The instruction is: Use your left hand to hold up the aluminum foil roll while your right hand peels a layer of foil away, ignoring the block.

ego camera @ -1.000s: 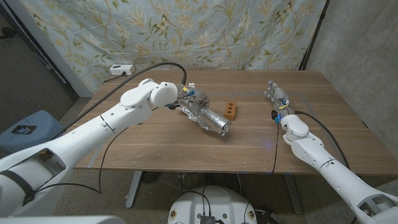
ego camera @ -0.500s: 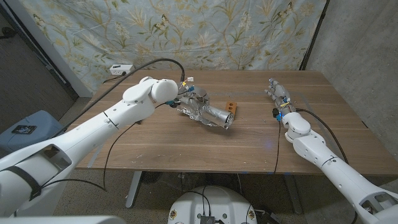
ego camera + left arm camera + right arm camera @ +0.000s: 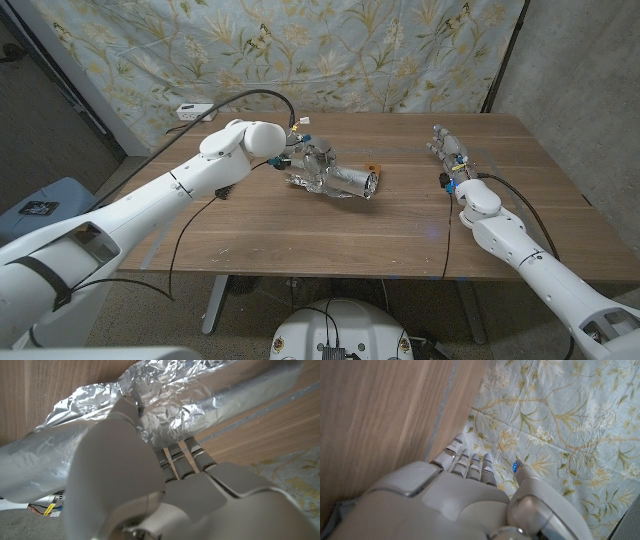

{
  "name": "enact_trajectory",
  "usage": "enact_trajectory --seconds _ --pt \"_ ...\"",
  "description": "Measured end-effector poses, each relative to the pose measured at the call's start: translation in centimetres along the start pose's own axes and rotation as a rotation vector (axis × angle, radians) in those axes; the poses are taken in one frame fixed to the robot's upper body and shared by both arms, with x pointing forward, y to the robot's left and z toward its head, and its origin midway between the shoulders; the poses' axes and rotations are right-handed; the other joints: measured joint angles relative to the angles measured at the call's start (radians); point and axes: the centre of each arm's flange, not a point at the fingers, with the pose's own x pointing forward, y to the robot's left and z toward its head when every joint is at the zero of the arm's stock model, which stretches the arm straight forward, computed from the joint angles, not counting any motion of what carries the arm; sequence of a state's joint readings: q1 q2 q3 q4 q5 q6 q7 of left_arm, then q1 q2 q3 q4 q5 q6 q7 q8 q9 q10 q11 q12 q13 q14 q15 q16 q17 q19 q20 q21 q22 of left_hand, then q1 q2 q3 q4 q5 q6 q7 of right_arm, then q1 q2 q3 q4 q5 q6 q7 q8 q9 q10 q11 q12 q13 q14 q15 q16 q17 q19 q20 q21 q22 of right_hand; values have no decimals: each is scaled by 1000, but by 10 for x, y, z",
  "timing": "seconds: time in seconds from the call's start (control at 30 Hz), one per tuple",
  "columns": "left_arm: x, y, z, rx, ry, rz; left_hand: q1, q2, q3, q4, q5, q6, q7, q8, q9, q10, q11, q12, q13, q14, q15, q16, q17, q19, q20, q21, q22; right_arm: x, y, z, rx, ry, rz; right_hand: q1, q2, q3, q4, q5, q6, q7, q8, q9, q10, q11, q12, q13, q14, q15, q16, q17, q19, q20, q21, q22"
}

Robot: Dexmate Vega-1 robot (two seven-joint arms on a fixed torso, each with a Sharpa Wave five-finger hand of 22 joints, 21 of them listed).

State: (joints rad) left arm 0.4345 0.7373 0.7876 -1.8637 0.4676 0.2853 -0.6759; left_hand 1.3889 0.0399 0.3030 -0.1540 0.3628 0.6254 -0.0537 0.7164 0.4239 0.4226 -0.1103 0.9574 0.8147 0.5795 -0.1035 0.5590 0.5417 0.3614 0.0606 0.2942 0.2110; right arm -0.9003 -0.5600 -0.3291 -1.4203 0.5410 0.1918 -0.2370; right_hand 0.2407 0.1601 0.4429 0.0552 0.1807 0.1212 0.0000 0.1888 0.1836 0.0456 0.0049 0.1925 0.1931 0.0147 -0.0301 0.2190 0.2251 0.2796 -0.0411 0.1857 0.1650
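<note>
The brown wooden table has a plank-grained top and stands before a pale blue cloth backdrop printed with leaves and butterflies, which hangs behind its far edge. A white power strip lies on the table's far left corner, and a blue bin sits on the floor to the left. A grey wall closes the room on the right.

The left hand grips the crinkled silver aluminum foil roll around its rumpled middle; the left wrist view shows the fingers wrapped against the foil. The roll sits left of the table's centre, its open end pointing right, raised off the wood as far as the head view shows. A small orange block peeks out just behind that end.

The right hand holds nothing, fingers extended, over the table's far right part, well apart from the roll.
</note>
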Motion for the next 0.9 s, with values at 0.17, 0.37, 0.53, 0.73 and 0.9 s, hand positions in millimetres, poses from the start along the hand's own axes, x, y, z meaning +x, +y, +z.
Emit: enact_trajectory --seconds 0.17,0.37,0.53,0.73,0.9 --pt "3 5 -1 -24 -3 -18 0 0 0 0 4 4 0 0 -1 1 1 0 0 3 0 0 3 2 -2 6 1 0 -2 1 0 -1 -1 0 0 0 0 0 0 0 0 0 0 0 0 0 0 0 0 0 0 0 0 0" --pt "5 13 -2 -52 -8 -43 0 0 -4 4 4 4 0 0 -1 2 1 0 0 7 4 11 4 5 2 6 1 2 -3 3 1 -3 0 0 0 0 0 0 0 0 0 0 0 0 0 0 0 0 0 0 0 0 0 0" --pt "8 20 -3 -75 -13 -66 0 0 -4 4 12 4 1 0 -4 5 5 0 0 11 7 15 5 9 5 6 1 4 -4 5 0 -6 2 0 0 0 0 0 0 0 0 0 0 0 0 0 0 0 0 0 0 0 0 0" --pt "11 27 -3 -108 -22 -100 0 0 -6 3 17 4 1 0 -3 5 5 0 0 12 9 15 5 9 5 13 6 6 -5 6 -1 -7 6 0 0 0 0 0 0 0 0 0 0 0 0 0 0 0 0 0 0 0 0 0" --pt "15 33 -5 -148 -31 -135 0 0 -6 2 20 6 4 0 -3 5 5 0 0 16 12 15 5 14 11 15 6 8 -7 6 -1 -6 7 0 0 0 0 0 0 0 0 0 0 0 0 0 0 0 0 0 0 0 0 0"
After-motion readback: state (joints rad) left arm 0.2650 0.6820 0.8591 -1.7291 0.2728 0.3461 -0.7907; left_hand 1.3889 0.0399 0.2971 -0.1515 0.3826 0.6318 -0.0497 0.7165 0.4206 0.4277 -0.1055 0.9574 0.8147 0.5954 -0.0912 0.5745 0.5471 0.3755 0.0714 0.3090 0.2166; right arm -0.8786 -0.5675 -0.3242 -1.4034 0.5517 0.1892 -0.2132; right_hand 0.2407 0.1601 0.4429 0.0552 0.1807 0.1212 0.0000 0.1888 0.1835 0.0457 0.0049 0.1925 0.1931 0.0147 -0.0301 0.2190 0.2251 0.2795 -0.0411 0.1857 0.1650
